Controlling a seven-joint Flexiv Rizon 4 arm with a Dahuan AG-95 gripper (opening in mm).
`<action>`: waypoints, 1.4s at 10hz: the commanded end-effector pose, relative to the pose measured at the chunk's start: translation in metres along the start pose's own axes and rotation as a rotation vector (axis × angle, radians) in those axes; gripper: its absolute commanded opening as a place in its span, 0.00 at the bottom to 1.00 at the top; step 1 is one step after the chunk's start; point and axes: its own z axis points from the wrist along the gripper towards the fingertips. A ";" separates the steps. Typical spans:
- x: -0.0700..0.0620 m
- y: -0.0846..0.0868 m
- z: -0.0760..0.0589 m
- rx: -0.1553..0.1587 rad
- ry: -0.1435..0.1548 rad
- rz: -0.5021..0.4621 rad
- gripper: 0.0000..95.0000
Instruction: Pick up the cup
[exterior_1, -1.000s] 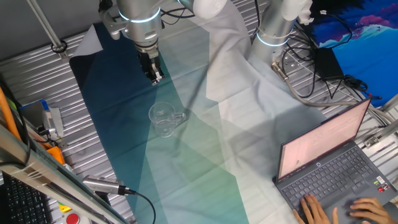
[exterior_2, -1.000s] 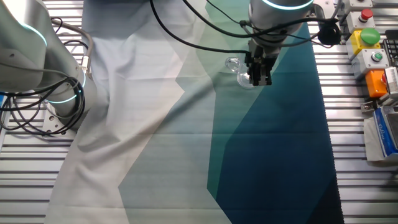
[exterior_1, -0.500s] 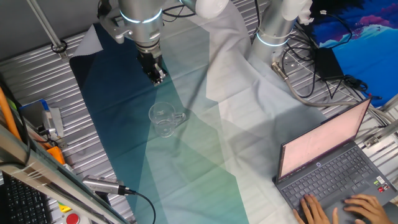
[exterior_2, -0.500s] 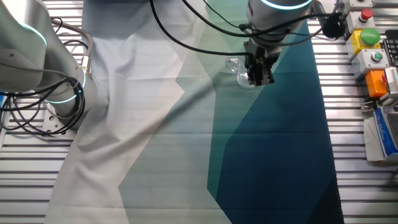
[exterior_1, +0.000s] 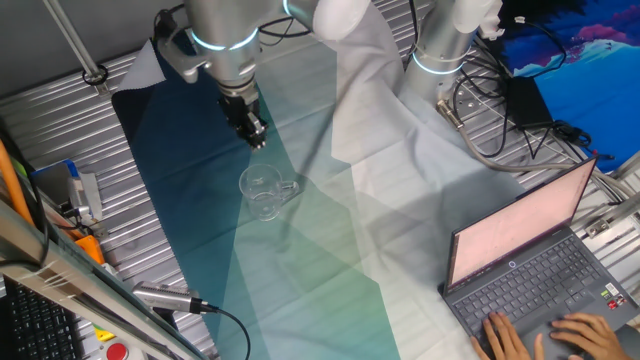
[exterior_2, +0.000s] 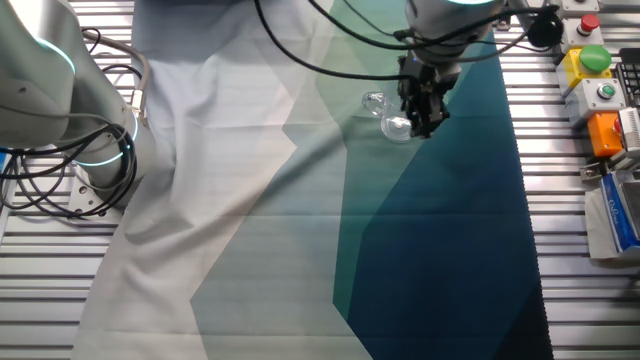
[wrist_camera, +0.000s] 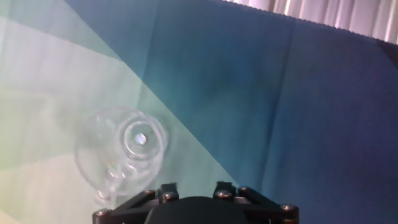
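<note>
One clear glass cup (exterior_1: 265, 191) is standing upright on the cloth-covered counter (exterior_1: 330, 290) at centre-left of one fixed view, just below the claw (exterior_1: 254, 132), which is hanging above it holding nothing; how far its jaws are parted cannot be told.

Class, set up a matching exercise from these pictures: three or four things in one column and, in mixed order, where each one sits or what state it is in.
Things:
1. cup
2. gripper
3. laptop
4. green button

Places or states:
A. open, with hands on its keys
B. on a yellow box at the table edge
C. upright on the cloth, not held
D. in the air above the cloth, near the cup

Pairs: 1-C, 2-D, 3-A, 4-B
</note>
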 end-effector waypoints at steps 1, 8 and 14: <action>-0.019 0.005 0.000 -0.211 -0.017 0.314 0.80; -0.050 0.029 0.027 -0.274 -0.045 0.442 0.80; -0.051 0.037 0.041 -0.084 -0.012 0.318 0.80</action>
